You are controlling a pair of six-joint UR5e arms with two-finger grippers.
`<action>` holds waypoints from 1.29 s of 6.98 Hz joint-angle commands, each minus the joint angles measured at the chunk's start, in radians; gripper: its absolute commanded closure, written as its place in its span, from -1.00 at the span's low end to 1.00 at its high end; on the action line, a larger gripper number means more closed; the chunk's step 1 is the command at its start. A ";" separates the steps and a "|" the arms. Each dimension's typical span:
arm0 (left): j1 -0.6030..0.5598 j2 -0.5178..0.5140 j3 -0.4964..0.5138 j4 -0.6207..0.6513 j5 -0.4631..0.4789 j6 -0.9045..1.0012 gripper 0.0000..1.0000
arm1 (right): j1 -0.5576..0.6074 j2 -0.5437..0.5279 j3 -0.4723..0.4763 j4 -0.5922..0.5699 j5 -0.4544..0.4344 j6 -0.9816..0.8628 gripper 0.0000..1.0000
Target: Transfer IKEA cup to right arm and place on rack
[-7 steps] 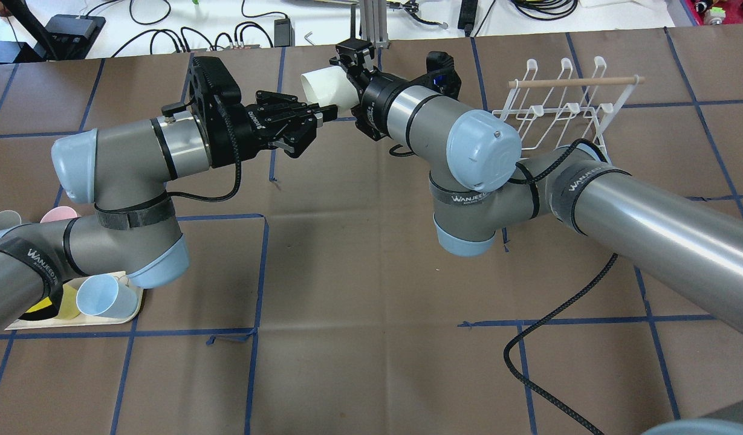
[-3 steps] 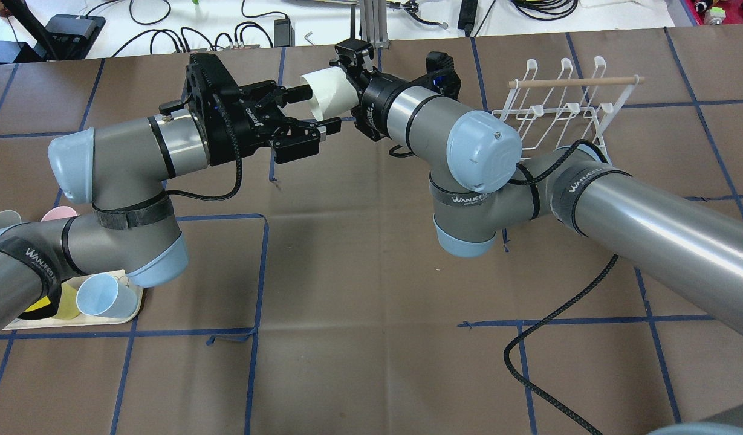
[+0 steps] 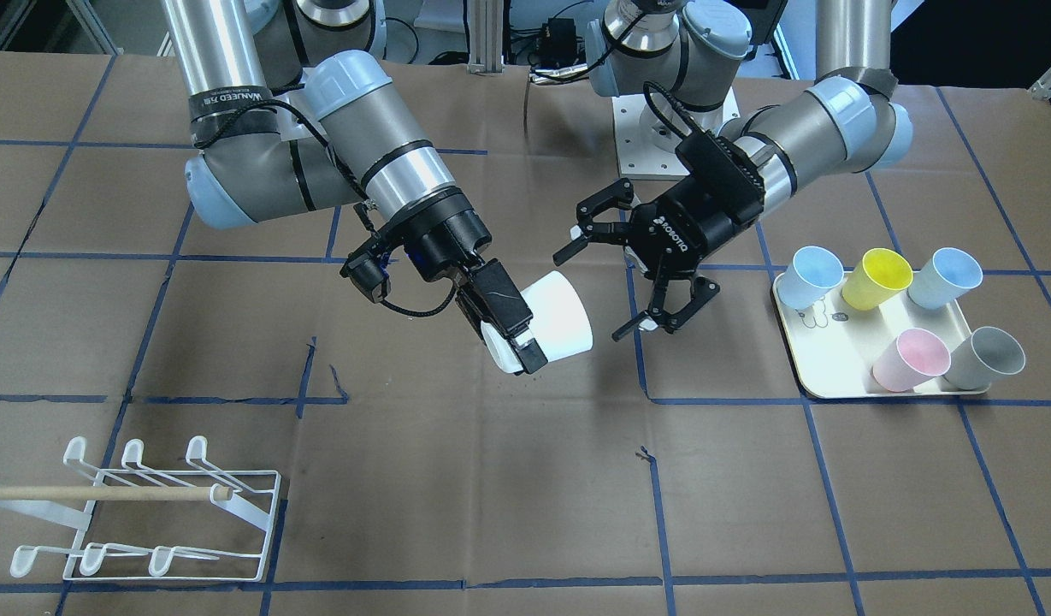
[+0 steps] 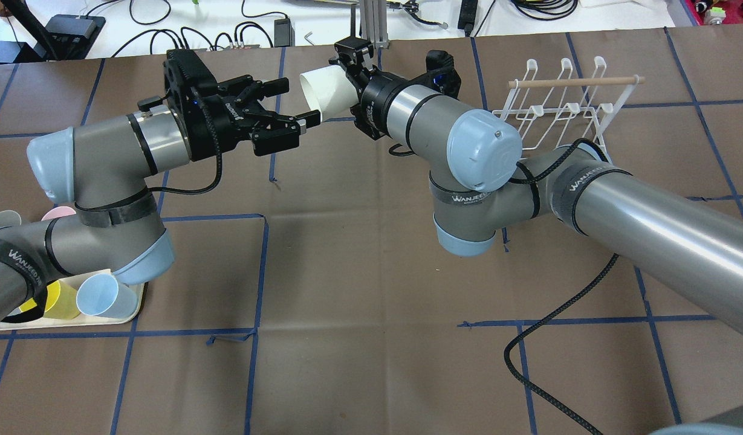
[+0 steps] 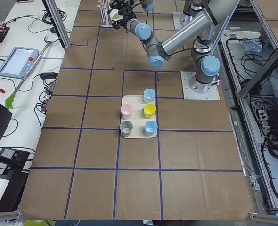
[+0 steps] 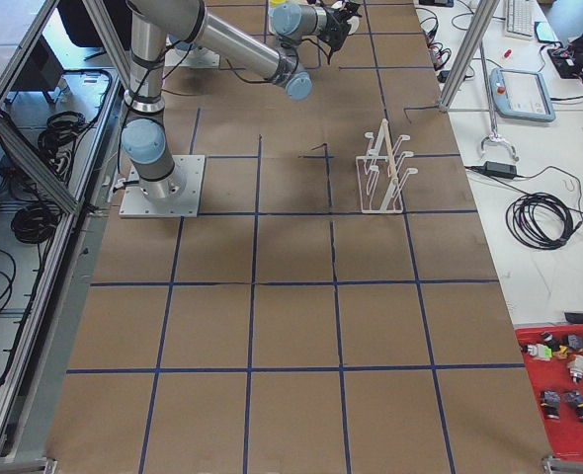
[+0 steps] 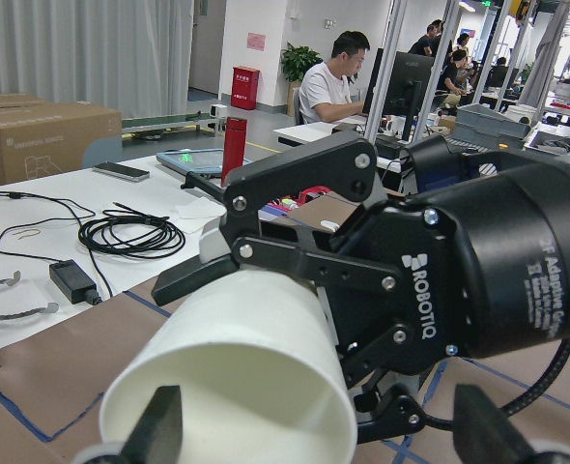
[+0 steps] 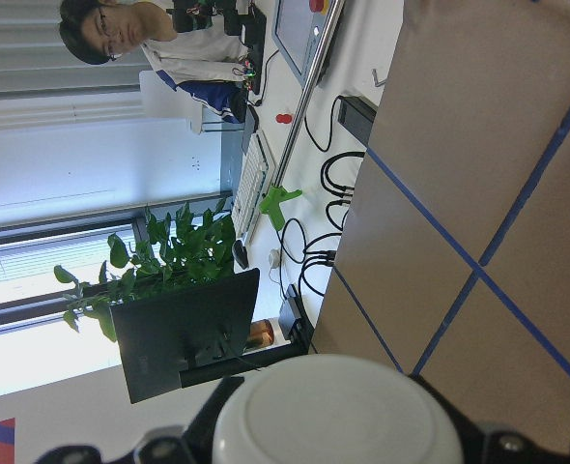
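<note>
One white cup [image 3: 561, 318] is clamped in the right claw [image 3: 529, 352]. The left claw [image 3: 589, 295] gapes wide beside the cup, so the handover looks done. Next comes the carry to the rack [image 3: 106, 493].

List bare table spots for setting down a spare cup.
Widest bare patch: table centre, between the rack and the tray, on the operators' side of both grippers. Crowded: the tray, with five cups, and where the right gripper holds the white cup near the open left gripper.

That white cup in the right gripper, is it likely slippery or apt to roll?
The white cup looks like smooth plastic, so probably light and somewhat slippery in the right gripper. Its round, tapered wall would likely roll in a curve if laid sideways.
</note>
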 commanded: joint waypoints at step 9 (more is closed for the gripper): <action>-0.140 0.133 0.476 -1.099 0.987 -0.158 -0.98 | -0.322 0.007 -0.050 0.029 -0.009 -0.987 0.72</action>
